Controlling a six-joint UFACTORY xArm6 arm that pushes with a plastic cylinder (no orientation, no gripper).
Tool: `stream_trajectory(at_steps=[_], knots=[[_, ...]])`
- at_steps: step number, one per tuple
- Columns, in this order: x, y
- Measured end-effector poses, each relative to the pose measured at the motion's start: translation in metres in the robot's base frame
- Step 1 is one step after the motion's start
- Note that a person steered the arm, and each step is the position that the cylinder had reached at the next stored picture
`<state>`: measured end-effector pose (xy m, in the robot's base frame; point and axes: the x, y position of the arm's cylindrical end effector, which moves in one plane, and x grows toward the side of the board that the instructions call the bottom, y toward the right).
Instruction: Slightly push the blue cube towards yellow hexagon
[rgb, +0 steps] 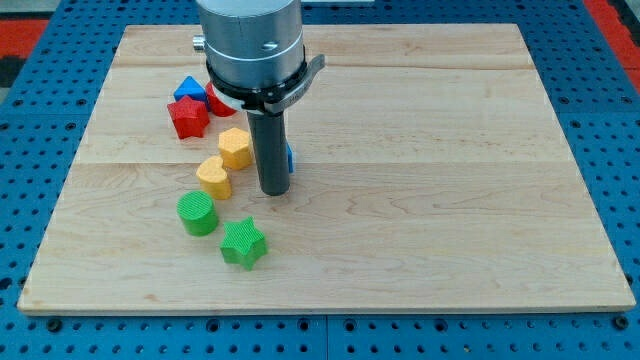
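Note:
The blue cube (290, 157) is almost wholly hidden behind my dark rod; only a thin blue edge shows at the rod's right side. My tip (274, 189) rests on the board just in front of the cube. The yellow hexagon (235, 147) stands just left of the rod, close to it. A yellow heart (213, 177) lies below and left of the hexagon.
A red star (188, 117), a blue triangular block (189, 89) and a red block (217, 100) cluster at the upper left. A green cylinder (197, 213) and a green star (243, 243) lie toward the view's bottom left. The wooden board (450, 180) sits on a blue pegboard.

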<state>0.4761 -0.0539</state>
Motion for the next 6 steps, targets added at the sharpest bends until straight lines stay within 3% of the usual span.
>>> stream_trajectory(at_steps=[3,4,6], knots=[[-0.014,-0.031],[-0.009,-0.007],[-0.014,0.100]])
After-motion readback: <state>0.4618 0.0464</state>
